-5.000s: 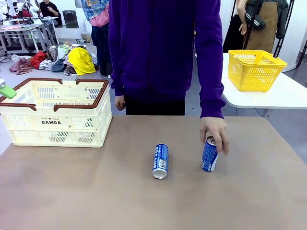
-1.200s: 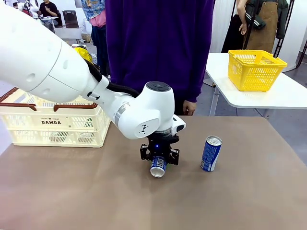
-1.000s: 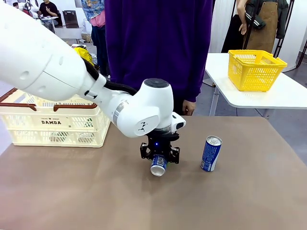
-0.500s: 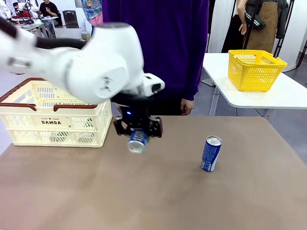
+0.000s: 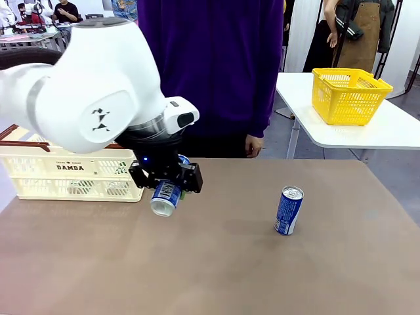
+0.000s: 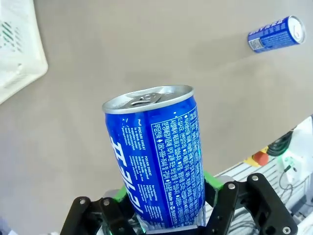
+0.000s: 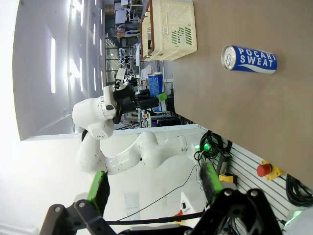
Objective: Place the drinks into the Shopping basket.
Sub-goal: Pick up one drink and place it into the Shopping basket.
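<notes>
My left gripper (image 5: 167,186) is shut on a blue drink can (image 5: 164,197) with white print, held tilted above the table just right of the Shopping basket (image 5: 72,172). In the left wrist view the can (image 6: 156,161) stands between the green pads (image 6: 210,179), silver top facing away. A second blue can (image 5: 289,210) stands upright on the table at the right, and it lies sideways in the picture in both wrist views (image 6: 276,34) (image 7: 249,58). My right gripper (image 7: 154,188) is open, high above the table, with nothing between its fingers.
A person in a purple top (image 5: 216,65) stands at the far edge, one hand (image 5: 252,146) hanging near the table. A yellow mesh basket (image 5: 351,95) sits on a white side table (image 5: 394,131) at the back right. The brown tabletop (image 5: 216,262) is bare around the cans.
My left arm has lifted the blue can off the table's middle and carried it left toward the Shopping basket. The upright can has not moved.
</notes>
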Motion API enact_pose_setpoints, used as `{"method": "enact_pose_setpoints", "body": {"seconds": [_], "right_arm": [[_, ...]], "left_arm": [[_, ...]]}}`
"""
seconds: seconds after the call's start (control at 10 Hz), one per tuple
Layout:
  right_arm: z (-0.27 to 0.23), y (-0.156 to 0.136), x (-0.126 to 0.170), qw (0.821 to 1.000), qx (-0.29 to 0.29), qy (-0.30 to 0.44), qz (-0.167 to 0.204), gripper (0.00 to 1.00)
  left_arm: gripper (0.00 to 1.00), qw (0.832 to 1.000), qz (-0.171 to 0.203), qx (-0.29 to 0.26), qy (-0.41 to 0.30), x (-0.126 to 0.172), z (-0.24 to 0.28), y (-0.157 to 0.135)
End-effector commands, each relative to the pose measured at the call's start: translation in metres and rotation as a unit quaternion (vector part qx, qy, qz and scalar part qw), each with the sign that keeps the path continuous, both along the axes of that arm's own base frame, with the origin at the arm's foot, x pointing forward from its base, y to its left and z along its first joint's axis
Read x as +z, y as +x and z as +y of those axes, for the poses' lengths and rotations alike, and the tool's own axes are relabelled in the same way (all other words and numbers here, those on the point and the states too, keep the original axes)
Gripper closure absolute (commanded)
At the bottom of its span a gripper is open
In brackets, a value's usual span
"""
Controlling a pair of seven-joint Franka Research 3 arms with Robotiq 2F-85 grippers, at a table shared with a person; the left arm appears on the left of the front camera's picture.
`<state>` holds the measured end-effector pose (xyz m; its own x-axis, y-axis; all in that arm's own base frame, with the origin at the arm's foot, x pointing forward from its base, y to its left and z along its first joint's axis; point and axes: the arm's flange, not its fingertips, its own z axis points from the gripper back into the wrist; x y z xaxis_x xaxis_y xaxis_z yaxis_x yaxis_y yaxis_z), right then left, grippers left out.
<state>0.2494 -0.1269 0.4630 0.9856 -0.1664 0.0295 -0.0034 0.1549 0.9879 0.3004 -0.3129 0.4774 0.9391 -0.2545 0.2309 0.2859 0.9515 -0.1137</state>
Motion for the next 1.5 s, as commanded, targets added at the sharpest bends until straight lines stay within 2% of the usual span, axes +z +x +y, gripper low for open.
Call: {"method": "enact_pose_setpoints", "body": {"seconds": [0.0,0.2,0.3,0.4,0.5,0.6,0.7,0.8,0.9,1.0,1.1,1.2,1.4], "right_arm": [[0.002,0.003,0.007,1.0,-0.006,0.013,0.003,0.0],[0.002,0.003,0.007,1.0,-0.006,0.013,0.003,0.0],[0.002,0.003,0.007,1.0,-0.006,0.013,0.003,0.0],[0.002,0.003,0.007,1.0,-0.006,0.013,0.003,0.0],[0.002,0.003,0.007,1.0,-0.006,0.013,0.003,0.0],[0.002,0.003,0.007,1.0,-0.006,0.013,0.003,0.0],[0.002,0.003,0.007,1.0,-0.006,0.013,0.003,0.0],[0.002,0.003,0.007,1.0,-0.006,0.013,0.003,0.0],[0.002,0.003,0.007,1.0,-0.006,0.013,0.003,0.0],[0.002,0.003,0.007,1.0,-0.006,0.013,0.003,0.0],[0.002,0.003,0.007,1.0,-0.006,0.013,0.003,0.0],[0.002,0.003,0.007,1.0,-0.006,0.013,0.003,0.0],[0.002,0.003,0.007,1.0,-0.006,0.013,0.003,0.0]], "left_arm": [[1.0,1.0,0.007,-0.001,-0.002,0.007,-0.009,0.011],[1.0,1.0,0.006,-0.002,0.0,-0.002,-0.006,0.006],[1.0,0.998,0.019,-0.046,-0.034,0.003,-0.036,-0.001],[1.0,0.995,0.039,-0.087,-0.031,0.014,-0.057,-0.007],[1.0,0.993,0.03,-0.112,-0.026,0.038,-0.061,-0.011],[1.0,0.992,0.024,-0.117,-0.041,0.075,-0.049,-0.007],[1.0,0.993,0.018,-0.106,-0.047,0.103,-0.029,0.006],[1.0,0.994,0.02,-0.093,-0.05,0.123,-0.005,0.024],[1.0,0.996,0.005,-0.07,-0.048,0.136,0.022,0.043],[1.0,0.997,-0.014,-0.069,-0.034,0.143,0.053,0.064],[1.0,0.998,-0.033,-0.041,-0.021,0.145,0.096,0.089],[1.0,1.0,-0.028,0.003,-0.003,0.141,0.141,0.111],[1.0,0.998,-0.021,0.054,-0.032,0.134,0.224,0.132]]}}
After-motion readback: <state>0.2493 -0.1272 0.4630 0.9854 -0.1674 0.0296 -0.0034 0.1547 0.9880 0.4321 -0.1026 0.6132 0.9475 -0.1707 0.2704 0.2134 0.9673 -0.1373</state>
